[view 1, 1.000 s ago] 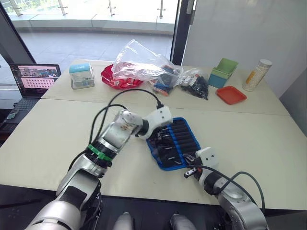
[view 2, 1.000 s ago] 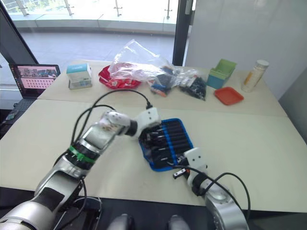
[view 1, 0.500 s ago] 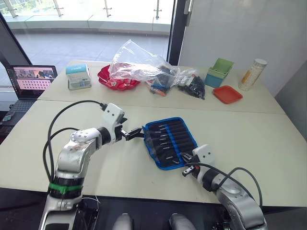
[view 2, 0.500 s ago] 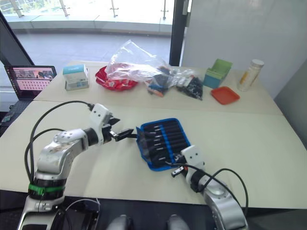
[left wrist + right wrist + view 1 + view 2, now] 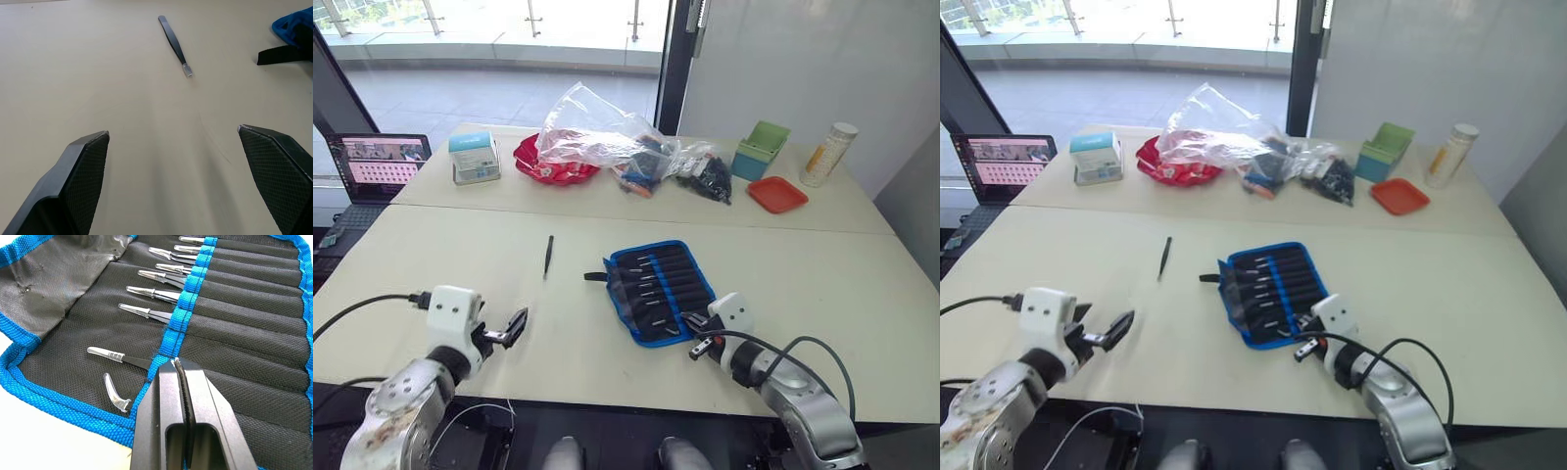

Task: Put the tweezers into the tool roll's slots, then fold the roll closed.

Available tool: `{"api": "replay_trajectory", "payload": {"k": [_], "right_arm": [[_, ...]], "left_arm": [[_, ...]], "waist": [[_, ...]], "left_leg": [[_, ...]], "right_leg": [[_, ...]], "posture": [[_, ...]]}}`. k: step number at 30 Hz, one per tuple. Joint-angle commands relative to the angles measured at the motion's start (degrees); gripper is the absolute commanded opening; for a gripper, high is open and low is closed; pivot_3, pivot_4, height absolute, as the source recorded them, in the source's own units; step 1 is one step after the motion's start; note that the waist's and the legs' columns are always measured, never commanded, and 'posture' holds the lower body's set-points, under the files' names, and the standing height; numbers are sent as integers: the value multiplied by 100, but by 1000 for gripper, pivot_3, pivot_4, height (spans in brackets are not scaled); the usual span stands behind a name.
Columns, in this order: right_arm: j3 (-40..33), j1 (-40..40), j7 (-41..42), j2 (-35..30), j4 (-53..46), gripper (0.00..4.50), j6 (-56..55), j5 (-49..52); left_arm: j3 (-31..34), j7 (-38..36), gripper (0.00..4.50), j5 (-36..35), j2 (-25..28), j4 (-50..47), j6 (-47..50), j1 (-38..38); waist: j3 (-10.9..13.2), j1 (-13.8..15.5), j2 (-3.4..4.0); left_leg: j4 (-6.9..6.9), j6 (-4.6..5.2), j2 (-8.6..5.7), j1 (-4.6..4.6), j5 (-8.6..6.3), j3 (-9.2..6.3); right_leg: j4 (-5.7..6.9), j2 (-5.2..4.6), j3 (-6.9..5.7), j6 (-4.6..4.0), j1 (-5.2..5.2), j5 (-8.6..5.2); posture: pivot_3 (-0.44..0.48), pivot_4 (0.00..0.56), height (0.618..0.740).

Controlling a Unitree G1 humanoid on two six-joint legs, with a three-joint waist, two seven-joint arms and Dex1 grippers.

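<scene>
Flat black fabric tool roll with bright blue edging (image 5: 661, 291) lying open on the pale table (image 5: 460, 255), just right of the middle of the head view. Short black strap (image 5: 595, 277) sticking out from its left edge. Narrow black fabric slots (image 5: 254, 308) running side by side across the inside. Slim black tweezers with silvery tips (image 5: 146, 291) tucked in there, tips poking out past the blue strip. One more slim black tweezer (image 5: 548, 256) lying alone on the table, left of the roll and apart from it.

Left gripper (image 5: 514, 326) low at the lower left, fingers (image 5: 80, 169) wide apart, holding nothing. Right gripper (image 5: 697, 338) at the roll's near edge, fingers (image 5: 168, 396) pressed together, tip touching the fabric beside the blue strip.

At the top, crinkly clear plastic bag (image 5: 597, 132) over a red bowl (image 5: 540, 162).
</scene>
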Motion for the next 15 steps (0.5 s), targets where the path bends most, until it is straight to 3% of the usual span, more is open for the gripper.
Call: {"api": "replay_trajectory", "payload": {"k": [1, 11, 15], "right_arm": [[185, 136, 123, -30, 143, 0, 132, 19], [214, 147, 82, -7, 97, 0, 159, 11], [222, 116, 33, 36, 107, 0, 170, -3]], "left_arm": [[127, 89, 4443, -151, -55, -391, -106, 319], [-495, 590, 4443, -131, -153, -84, -112, -53], [-795, 890, 4443, -25, -251, 471, -133, -617]], "waist": [[0, 2, 0], [0, -7, 0], [0, 5, -1]], "left_leg": [[-1, 0, -1, 4, 0, 2], [-8, -1, 1, 23, -1, -2], [-10, 0, 1, 24, -1, -3]], "right_leg": [[-2, -1, 1, -1, 5, 0], [-42, 1, -5, -4, 41, -3], [-43, 2, -5, -4, 41, -3]], "posture": [[0, 150, 717], [0, 150, 717], [0, 150, 717]]}}
